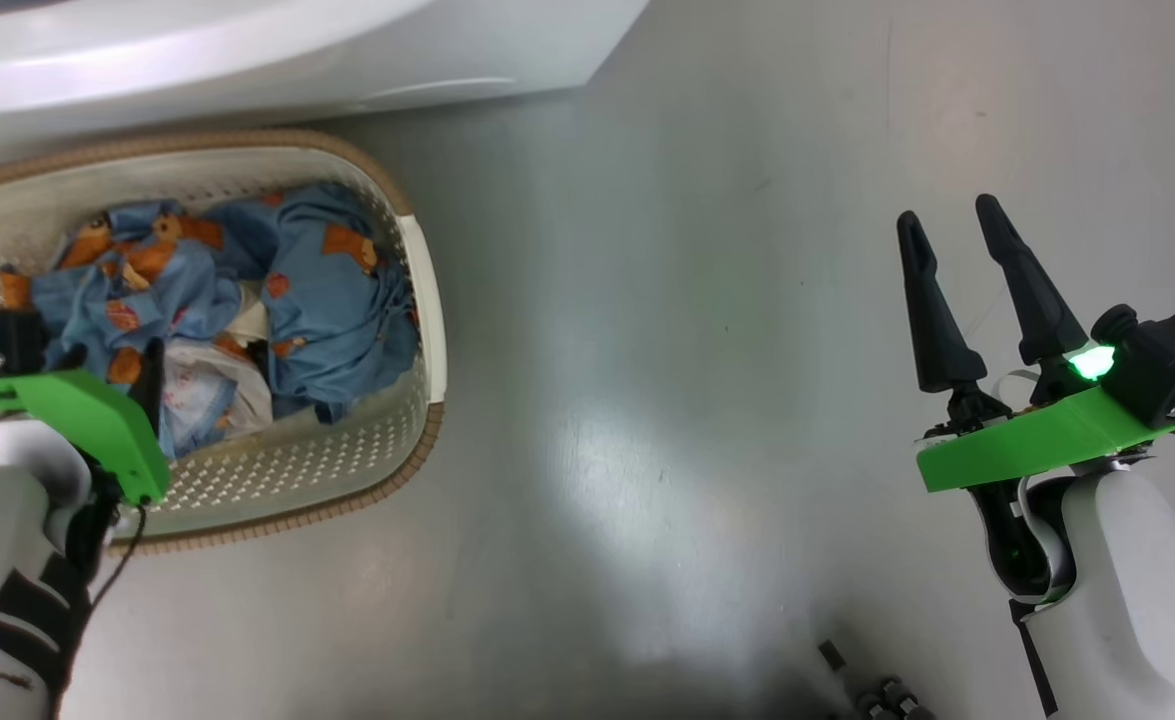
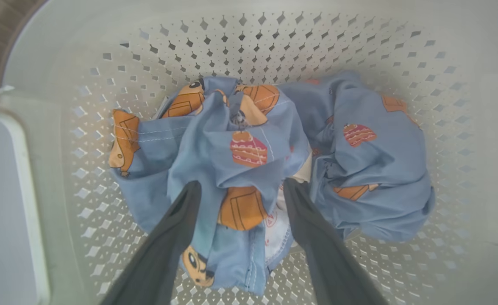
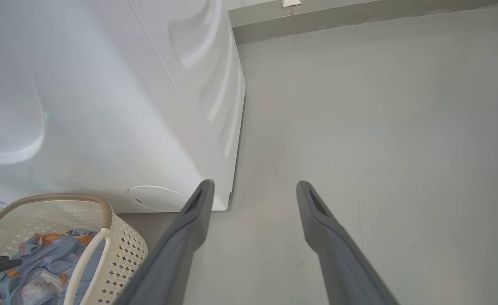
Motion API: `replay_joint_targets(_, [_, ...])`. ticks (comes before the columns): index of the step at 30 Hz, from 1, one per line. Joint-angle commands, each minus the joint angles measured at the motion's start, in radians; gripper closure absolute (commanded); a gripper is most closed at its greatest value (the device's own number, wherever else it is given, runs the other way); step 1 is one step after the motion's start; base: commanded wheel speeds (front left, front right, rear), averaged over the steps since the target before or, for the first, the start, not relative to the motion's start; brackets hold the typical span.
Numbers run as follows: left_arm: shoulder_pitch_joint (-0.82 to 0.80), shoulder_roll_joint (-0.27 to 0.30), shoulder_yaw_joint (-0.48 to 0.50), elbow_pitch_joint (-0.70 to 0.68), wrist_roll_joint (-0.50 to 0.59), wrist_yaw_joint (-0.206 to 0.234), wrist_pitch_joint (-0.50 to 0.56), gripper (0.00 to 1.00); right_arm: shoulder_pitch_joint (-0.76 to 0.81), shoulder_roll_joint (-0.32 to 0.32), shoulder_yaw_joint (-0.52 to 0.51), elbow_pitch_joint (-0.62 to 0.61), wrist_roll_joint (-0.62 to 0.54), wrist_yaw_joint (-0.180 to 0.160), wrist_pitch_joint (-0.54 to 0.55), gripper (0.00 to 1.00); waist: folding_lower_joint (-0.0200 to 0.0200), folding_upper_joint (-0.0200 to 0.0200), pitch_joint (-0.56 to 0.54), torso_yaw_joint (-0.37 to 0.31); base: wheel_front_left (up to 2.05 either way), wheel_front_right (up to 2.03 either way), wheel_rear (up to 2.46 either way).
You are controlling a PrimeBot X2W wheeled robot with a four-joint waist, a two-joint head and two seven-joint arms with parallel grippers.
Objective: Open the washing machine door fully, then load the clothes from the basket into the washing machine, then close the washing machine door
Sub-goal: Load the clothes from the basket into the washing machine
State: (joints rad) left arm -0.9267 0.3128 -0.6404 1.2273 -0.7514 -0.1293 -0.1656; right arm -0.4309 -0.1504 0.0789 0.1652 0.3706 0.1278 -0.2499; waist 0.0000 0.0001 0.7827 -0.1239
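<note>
Clothes [image 2: 249, 148] lie bunched in the basket [image 2: 274, 42], directly beneath and ahead of my left gripper [image 2: 241, 183]. Its fingers stand wide apart, one on each side of a raised blue fold. Nothing is clamped, and I cannot tell whether the tips touch the fabric. My right gripper [image 3: 255, 182] is also spread wide and empty, above bare floor [image 3: 380, 127], well apart from the basket. Ahead of the right gripper, on its basket side, stands the washing machine [image 3: 104, 106], its lower front corner just beyond one fingertip. The basket sits just in front of the machine.
</note>
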Motion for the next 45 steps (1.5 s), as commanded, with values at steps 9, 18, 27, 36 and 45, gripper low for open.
replay_joint_targets(9, [-0.035, 0.068, -0.034, 0.016, -0.026, -0.001, 0.057, 0.00, 0.012, 0.007, 0.022, -0.039, -0.011, 0.003, -0.012, 0.00, 0.0000, -0.0001, 0.051, -0.017, 0.00, 0.00, 0.00])
replay_joint_targets(18, [-0.056, 0.086, -0.091, 0.012, -0.052, -0.001, 0.096, 0.56, 0.012, 0.003, 0.029, -0.049, -0.014, 0.003, -0.012, 0.00, 0.0000, -0.0001, 0.072, -0.024, 0.00, 0.00, 0.00])
replay_joint_targets(27, [-0.062, 0.079, -0.111, 0.007, -0.095, -0.001, 0.077, 1.00, 0.014, 0.003, 0.022, -0.049, -0.020, 0.003, -0.012, 0.00, 0.0000, -0.0001, 0.052, -0.009, 0.00, 0.00, 0.00])
replay_joint_targets(36, [0.007, 0.033, -0.076, -0.028, -0.202, -0.001, -0.051, 1.00, 0.025, 0.006, 0.006, -0.030, -0.016, 0.003, -0.012, 0.00, 0.0000, -0.0001, -0.050, 0.035, 0.00, 0.00, 0.00])
replay_joint_targets(45, [0.100, 0.033, -0.041, -0.103, -0.241, -0.001, -0.095, 1.00, 0.064, -0.007, 0.003, 0.005, -0.006, 0.003, -0.012, 0.00, 0.0000, -0.0001, -0.198, 0.071, 0.00, 0.00, 0.00])
